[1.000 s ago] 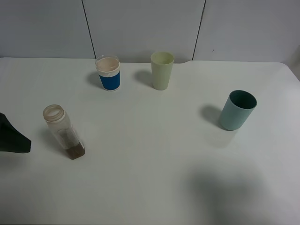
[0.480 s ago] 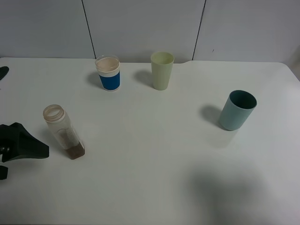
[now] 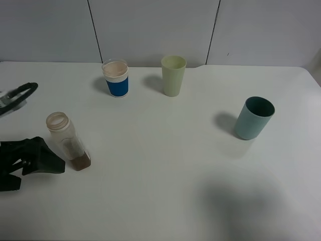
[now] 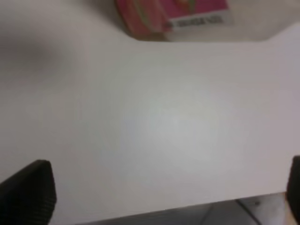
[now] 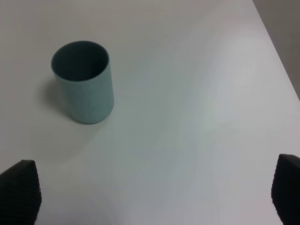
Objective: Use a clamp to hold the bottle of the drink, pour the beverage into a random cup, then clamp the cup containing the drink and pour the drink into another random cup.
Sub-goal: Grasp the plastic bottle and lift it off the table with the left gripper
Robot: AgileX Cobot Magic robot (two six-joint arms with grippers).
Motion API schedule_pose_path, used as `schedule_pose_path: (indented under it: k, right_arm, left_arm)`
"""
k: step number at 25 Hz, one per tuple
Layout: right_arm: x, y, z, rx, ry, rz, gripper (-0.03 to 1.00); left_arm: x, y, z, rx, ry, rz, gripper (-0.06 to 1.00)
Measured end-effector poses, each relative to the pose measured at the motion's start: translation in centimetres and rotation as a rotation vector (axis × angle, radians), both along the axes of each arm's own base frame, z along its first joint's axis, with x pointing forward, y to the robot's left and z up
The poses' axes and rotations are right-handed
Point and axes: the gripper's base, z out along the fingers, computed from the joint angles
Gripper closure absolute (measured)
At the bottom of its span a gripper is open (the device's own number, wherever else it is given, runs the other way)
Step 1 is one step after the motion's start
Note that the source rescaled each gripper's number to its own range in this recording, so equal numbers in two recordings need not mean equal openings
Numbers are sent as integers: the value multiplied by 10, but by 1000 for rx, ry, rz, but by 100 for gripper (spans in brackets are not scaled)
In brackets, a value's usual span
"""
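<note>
The bottle (image 3: 65, 138), clear and uncapped, stands at the table's left with a little dark brown beverage (image 3: 81, 162) at its base. My left gripper (image 3: 46, 160) sits low just left of it, apart from it. In the left wrist view the gripper (image 4: 161, 187) is open, fingertips (image 4: 29, 192) at the frame's edges, and the bottle's red-and-white label (image 4: 187, 14) lies ahead. The pale yellow-green cup (image 3: 173, 75) and the blue-and-white cup (image 3: 116, 79) stand at the back. My right gripper (image 5: 152, 187) hangs open above bare table, outside the exterior high view.
A teal cup (image 3: 253, 118) stands at the right, also in the right wrist view as the teal cup (image 5: 84, 80). A dark cable loop (image 3: 21, 93) hangs over the table's left edge. The table's right edge (image 5: 276, 51) runs close by.
My left gripper has slid in from the left edge toward the bottle's base. A cable loop has come into view above it. Cups and bottle have not moved.
</note>
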Motion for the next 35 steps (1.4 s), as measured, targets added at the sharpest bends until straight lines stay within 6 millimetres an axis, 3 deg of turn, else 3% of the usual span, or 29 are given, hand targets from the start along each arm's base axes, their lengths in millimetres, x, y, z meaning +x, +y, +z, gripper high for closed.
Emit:
schedule_pose_path:
  k: [7, 13, 19, 35]
  right_arm:
    - [0, 0, 0, 0, 0, 0, 0]
    - [0, 0, 0, 0, 0, 0, 0]
    - [0, 0, 0, 0, 0, 0, 0]
    - [0, 0, 0, 0, 0, 0, 0]
  left_arm:
    - [11, -20, -20, 50, 26, -98, -5]
    - [21, -36, -34, 66, -54, -104, -5]
    - [13, -43, -66, 153, -180, -102, -5]
    - [16, -57, -82, 217, -319, -133, -5]
